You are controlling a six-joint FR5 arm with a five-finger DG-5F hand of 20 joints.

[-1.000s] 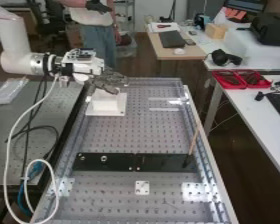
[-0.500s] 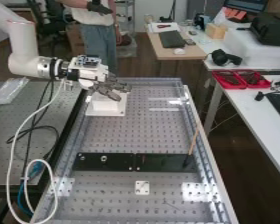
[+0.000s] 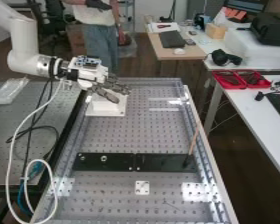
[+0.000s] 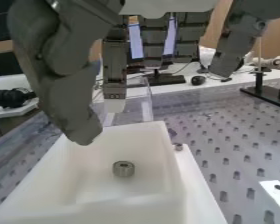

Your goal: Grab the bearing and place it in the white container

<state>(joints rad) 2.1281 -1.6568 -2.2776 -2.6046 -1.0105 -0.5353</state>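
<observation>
Hand (image 3: 108, 95) shifted, bearing (image 4: 123, 169) below, inside container (image 4: 124, 210)

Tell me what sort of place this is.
Probably a robotics lab or workshop: a robot hand on a white arm hangs over a bench full of regularly spaced holes, with cables running beside it.

The fingers (image 3: 107, 95) hang over the white container (image 3: 104, 106) near the bench's (image 3: 137, 134) far end.
</observation>
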